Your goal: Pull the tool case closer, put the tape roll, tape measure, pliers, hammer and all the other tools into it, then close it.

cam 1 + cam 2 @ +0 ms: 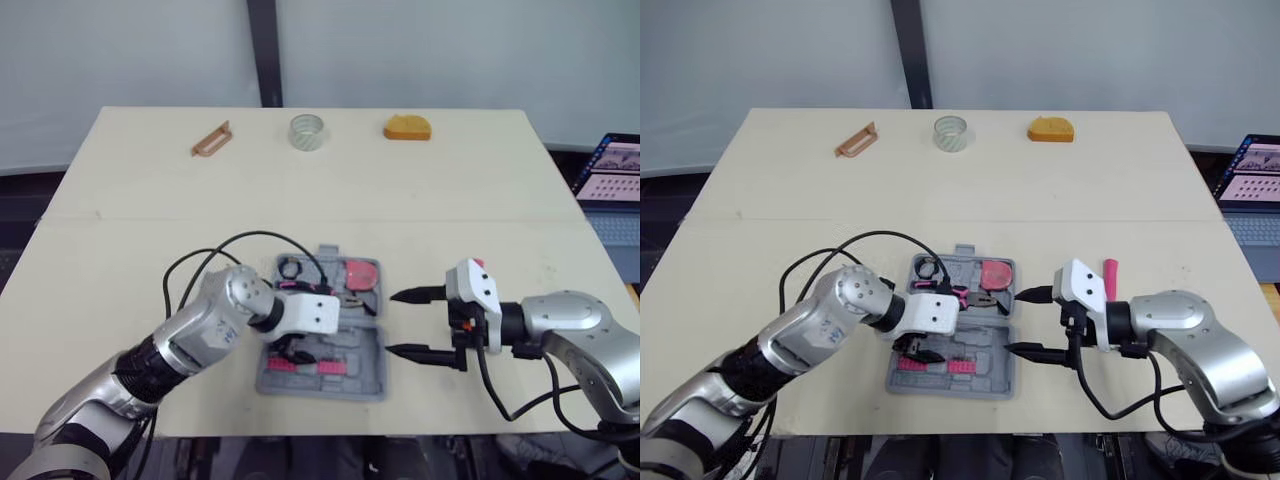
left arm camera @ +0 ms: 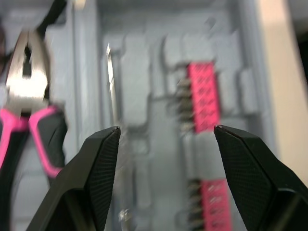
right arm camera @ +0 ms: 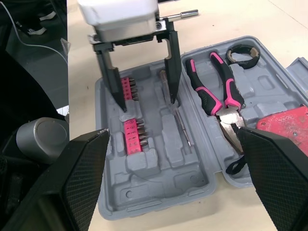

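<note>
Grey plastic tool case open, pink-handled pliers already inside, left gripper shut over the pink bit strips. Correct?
Not quite. The left gripper is open, not shut: the right wrist view shows its fingers apart over the pink bit strips. The grey plastic tool case is open, pink-handled pliers inside.

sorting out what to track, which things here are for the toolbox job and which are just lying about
Job: grey plastic tool case, pink-handled pliers, black tape roll, red tape measure, pink bit strips, loose pink handle.
Likely lying about: brown flat clip, clear round ring, orange wedge, laptop.
</note>
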You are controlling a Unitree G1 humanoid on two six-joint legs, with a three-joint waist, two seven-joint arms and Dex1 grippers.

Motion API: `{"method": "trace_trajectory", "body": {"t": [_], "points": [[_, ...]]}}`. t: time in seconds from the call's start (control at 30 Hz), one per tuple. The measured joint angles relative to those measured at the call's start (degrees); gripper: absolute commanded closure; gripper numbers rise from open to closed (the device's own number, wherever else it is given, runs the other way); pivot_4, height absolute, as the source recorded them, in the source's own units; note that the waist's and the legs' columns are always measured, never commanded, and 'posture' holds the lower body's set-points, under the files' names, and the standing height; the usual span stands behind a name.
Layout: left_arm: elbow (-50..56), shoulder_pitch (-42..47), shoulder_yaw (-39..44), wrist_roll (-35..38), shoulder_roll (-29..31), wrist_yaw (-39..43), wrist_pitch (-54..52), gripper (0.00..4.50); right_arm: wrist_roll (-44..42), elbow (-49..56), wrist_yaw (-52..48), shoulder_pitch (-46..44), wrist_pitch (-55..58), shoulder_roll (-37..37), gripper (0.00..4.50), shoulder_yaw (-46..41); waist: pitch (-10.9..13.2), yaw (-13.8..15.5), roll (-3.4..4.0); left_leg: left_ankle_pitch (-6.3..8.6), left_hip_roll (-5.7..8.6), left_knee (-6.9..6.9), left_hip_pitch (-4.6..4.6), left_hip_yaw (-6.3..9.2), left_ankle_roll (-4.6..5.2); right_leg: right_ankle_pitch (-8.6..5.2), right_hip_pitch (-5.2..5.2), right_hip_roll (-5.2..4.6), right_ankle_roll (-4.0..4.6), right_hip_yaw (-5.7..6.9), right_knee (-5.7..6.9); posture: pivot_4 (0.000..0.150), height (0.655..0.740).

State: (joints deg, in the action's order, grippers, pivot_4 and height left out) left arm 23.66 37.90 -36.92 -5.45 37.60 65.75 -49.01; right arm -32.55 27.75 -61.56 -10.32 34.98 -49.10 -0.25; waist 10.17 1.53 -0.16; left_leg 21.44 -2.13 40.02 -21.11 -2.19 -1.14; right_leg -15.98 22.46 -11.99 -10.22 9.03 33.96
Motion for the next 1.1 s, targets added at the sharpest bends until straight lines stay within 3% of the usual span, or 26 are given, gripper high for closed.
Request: {"method": "trace_trajectory", "body": {"t": [0.2,0.37,0.47,0.63,1.1], "points": [[-0.92,1.78,5.00,3.47,0.99,-0.13,-2.03,1.17,-0.86,0.86,0.00,0.03,0.12,0.00,0.00,-0.26,0.00,0.09,0.00,0.00,0.00,0.03,-0.01,0.02,0.00,0.00,0.00,0.00,0.00,0.00,0.01,0.150,0.7400],[-9.86,0.96,15.29,6.33,1.28,-2.30,12.07,1.17,-1.47,1.32,0.19,0.00,0.27,0.00,0.00,-0.55,-0.01,-0.09,0.00,0.00,0.00,0.00,0.00,0.02,0.01,0.00,0.00,0.00,0.00,0.01,0.00,0.150,0.7400],[-13.46,-5.53,21.85,11.08,-1.72,-3.10,20.14,2.00,-1.49,1.23,0.45,-0.13,0.28,-0.01,0.00,-0.79,-0.02,-0.19,0.02,0.02,0.00,0.01,0.01,0.01,0.04,0.00,0.00,0.00,0.00,0.02,0.01,0.150,0.7400],[-16.18,-14.92,25.38,15.74,-4.74,-3.16,27.63,4.40,-1.50,1.03,0.45,-0.50,0.32,-0.23,0.00,-0.95,-0.02,0.03,0.01,0.02,0.00,0.07,0.01,0.04,0.04,0.01,-0.04,0.00,-0.01,0.02,0.02,0.150,0.7400],[-22.13,-18.16,21.87,11.44,-7.61,-7.35,36.39,4.46,-1.51,-0.07,0.44,-0.64,0.31,-0.92,0.00,-2.01,-0.04,-0.13,0.00,0.02,0.00,0.06,0.04,0.03,0.04,0.04,-0.05,0.00,-0.02,0.02,0.01,0.150,0.7400]]}}
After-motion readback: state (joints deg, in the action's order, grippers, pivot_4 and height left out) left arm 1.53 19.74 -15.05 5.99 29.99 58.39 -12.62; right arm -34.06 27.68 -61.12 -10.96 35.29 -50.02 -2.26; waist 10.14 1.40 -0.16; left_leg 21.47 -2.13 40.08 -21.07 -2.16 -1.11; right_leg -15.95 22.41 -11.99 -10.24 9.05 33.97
